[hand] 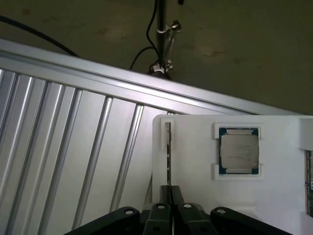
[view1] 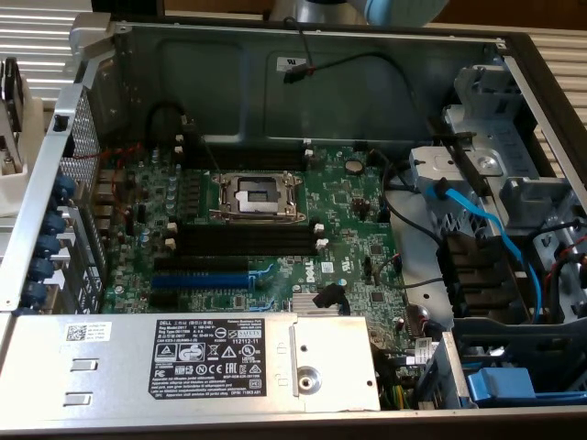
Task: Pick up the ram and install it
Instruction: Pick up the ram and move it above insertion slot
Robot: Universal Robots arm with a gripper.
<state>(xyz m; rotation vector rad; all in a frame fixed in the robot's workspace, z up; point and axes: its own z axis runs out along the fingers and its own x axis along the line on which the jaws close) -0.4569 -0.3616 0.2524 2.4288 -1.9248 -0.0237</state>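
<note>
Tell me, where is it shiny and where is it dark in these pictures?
In the wrist view, light glints brightly along the ribbed metal table, while the floor beyond it looks dim. The white tray is bright and the gripper is dark. In the exterior view, the computer case has shadowy back corners, and the black slots look very dark.

Motherboard (view1: 275, 229) seated in open computer case (view1: 367, 82). CPU socket (view1: 257, 195) placed mid-board; memory slots (view1: 246, 240) just before it, expansion slot (view1: 200, 280) nearer still. Power supply (view1: 183, 357) set along near edge. Drive bays (view1: 495, 183) at exterior view's right. In wrist view, processor (hand: 238, 150) seated in white tray (hand: 195, 166) on ribbed table (hand: 73, 147).
</note>
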